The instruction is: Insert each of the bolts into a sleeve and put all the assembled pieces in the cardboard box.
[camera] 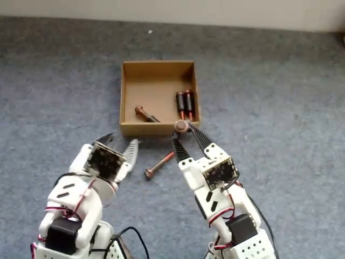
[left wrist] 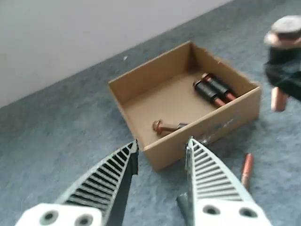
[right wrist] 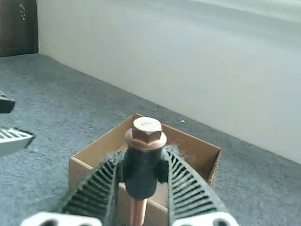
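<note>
The black-sleeved copper bolt (camera: 181,125) is pinched upright by the right gripper (camera: 182,130) at the front right corner of the brown cardboard box (camera: 123,97), probably for dropping in. The left gripper (camera: 123,139) is held partly open and empty, likely for the bare copper bolt (camera: 159,164) on the grey carpet (camera: 280,108).

There was one cardboard box (camera: 125,97), three sleeved bolts (camera: 180,105) inside it and one more sleeved bolt (right wrist: 141,165) outside, four in all; one bare bolt (camera: 159,164); and two grippers, the left gripper (camera: 123,139) and the right gripper (camera: 181,131)
</note>
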`<state>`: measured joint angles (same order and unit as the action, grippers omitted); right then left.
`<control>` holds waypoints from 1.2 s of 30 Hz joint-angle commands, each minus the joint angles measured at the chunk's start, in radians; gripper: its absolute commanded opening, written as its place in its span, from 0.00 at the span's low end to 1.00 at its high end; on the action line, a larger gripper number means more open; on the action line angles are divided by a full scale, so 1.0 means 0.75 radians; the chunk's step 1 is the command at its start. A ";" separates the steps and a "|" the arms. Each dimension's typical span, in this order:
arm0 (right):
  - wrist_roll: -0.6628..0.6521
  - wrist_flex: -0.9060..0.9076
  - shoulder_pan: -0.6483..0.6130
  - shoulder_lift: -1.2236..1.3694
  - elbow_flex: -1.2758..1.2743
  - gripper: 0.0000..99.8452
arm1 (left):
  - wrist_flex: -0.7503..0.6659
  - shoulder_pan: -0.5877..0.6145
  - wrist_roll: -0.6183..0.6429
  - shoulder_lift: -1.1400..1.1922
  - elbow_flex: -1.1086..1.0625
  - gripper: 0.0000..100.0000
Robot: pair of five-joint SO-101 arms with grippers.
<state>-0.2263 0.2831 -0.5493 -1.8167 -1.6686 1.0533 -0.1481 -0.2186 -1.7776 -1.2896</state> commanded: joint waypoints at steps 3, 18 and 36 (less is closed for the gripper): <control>-0.008 -0.042 0.032 -0.028 -0.040 0.00 | 0.078 0.410 -0.012 0.003 -0.089 0.11; -0.010 -0.267 0.032 -0.024 0.109 0.00 | -0.121 0.582 -0.014 0.003 -0.388 0.02; -0.012 -0.279 0.034 1.533 1.018 0.00 | -0.117 0.590 -0.016 0.003 -0.392 0.02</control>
<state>-0.2263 0.1174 -0.5386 -0.8623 -1.0748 0.9858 0.2816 -0.2248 -1.7668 -1.5873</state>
